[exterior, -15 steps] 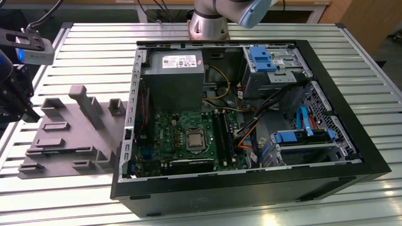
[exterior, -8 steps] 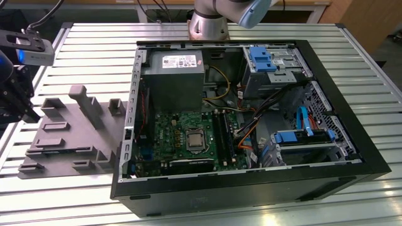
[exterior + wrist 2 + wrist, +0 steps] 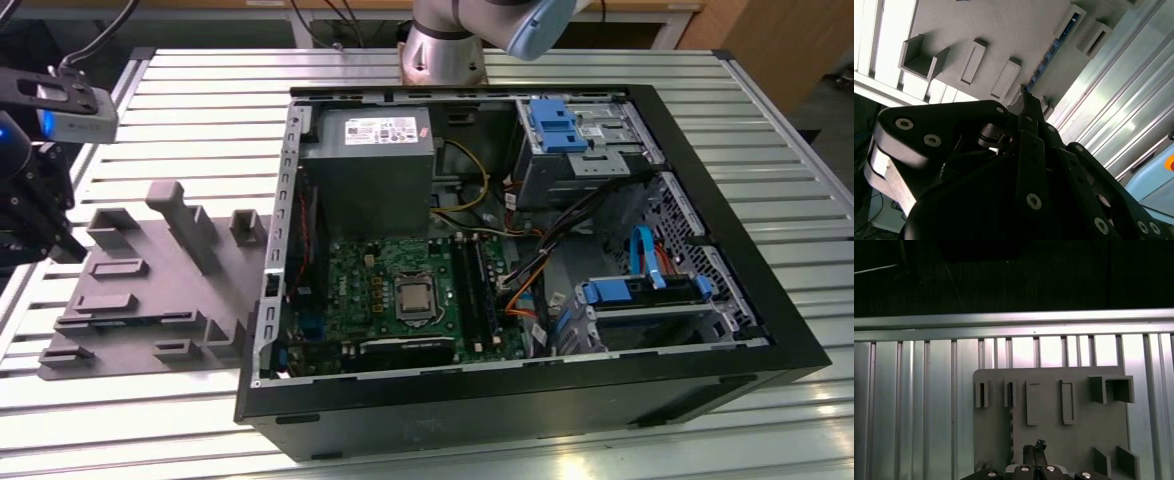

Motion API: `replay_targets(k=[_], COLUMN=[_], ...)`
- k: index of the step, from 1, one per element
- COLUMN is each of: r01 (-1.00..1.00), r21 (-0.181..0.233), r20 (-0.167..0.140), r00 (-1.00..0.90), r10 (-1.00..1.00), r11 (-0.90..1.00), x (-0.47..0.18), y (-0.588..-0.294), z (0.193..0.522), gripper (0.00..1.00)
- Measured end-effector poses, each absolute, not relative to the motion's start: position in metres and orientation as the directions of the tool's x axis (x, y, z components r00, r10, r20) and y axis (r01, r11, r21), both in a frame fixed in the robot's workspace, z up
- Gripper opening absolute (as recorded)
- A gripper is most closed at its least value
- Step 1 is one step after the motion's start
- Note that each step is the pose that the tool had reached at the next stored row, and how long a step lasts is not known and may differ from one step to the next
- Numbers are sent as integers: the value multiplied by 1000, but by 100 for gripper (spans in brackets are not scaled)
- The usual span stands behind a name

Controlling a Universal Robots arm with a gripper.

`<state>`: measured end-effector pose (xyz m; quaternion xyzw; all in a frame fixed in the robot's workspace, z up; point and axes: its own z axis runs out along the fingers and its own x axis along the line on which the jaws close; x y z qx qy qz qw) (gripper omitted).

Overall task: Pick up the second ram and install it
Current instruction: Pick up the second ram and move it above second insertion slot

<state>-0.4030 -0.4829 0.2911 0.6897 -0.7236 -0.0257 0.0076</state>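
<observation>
The gripper (image 3: 1035, 452), jaws seemingly together and empty, should centre squarely over the memory stick (image 3: 1011, 435) (edge-up in its tray (image 3: 1049, 380)).

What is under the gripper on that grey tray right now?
The grey tray, with the second ram standing on edge in its slots, close to the gripper. The gripper's own body covers the ram's near end and the tray below it.
</observation>
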Motion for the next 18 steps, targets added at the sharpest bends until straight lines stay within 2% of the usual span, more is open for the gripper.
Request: replay_targets(k=[18], r01=[-998], r21=[48], r20=[-24], r00=[-47], r10=[-999], r11=[46], x=[-404], y=[-484], z=[282], gripper=[11])
